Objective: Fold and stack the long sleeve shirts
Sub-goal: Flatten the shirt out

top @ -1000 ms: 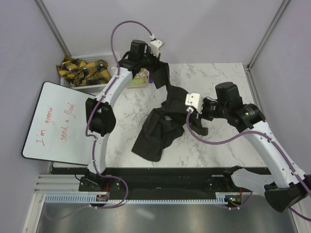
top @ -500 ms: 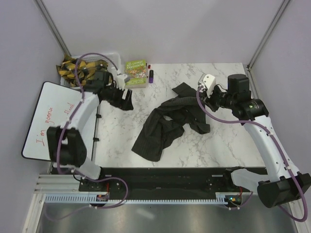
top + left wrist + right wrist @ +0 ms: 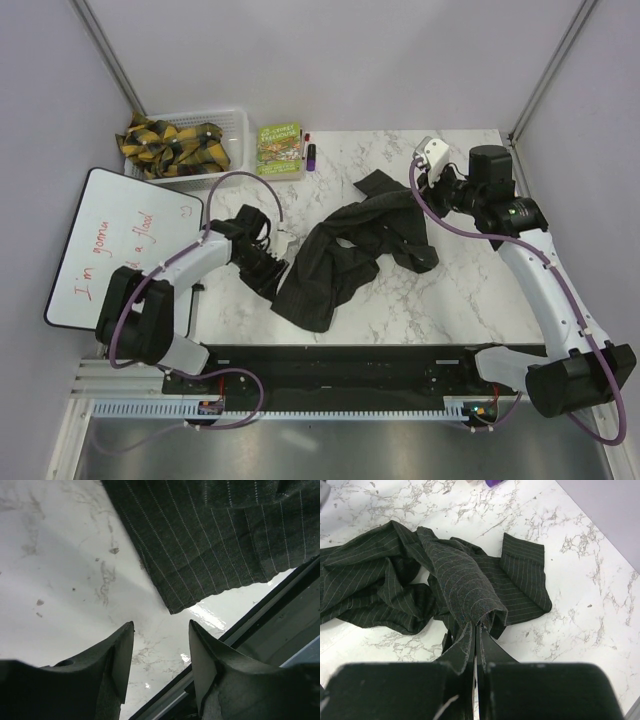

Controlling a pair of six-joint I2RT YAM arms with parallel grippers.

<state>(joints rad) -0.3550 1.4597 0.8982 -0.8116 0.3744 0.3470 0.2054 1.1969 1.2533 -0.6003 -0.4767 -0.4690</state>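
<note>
Left gripper [image 3: 160, 630]: its fingers [image 3: 120, 655] stood spread apart with nothing between them, low over bare marble just off the near-left hem corner of the long sleeve shirt [image 3: 210, 540].
Left gripper, seen from above [image 3: 264, 268]: it sat just beside the shirt's left edge, apart from the cloth as far as the wrist view showed.
Right gripper [image 3: 476, 630]: its fingers were pressed together, pinching a raised fold of the shirt [image 3: 395, 580] at its far-right end.
Right gripper, seen from above [image 3: 424, 186]: it hung over the far-right end of the shirt.
Long sleeve shirt [image 3: 340, 260]: dark charcoal cloth with fine pale stripes, lying crumpled and unfolded in a diagonal heap on the middle of the table [image 3: 460, 290]. One flat rectangular end [image 3: 522, 575] lay on the marble beyond the pinched fold.
Book [image 3: 279, 148]: green cover, flat on the table past the shirt's far-left side, well apart from it.
Marker [image 3: 311, 153]: purple, just right of the book, also beyond the shirt.
Basket [image 3: 235, 125]: white, further left of the shirt than the book, holding yellow-and-black plaid cloth.
Whiteboard [image 3: 120, 250]: off the shirt's left side past the left arm, with red handwriting.
</note>
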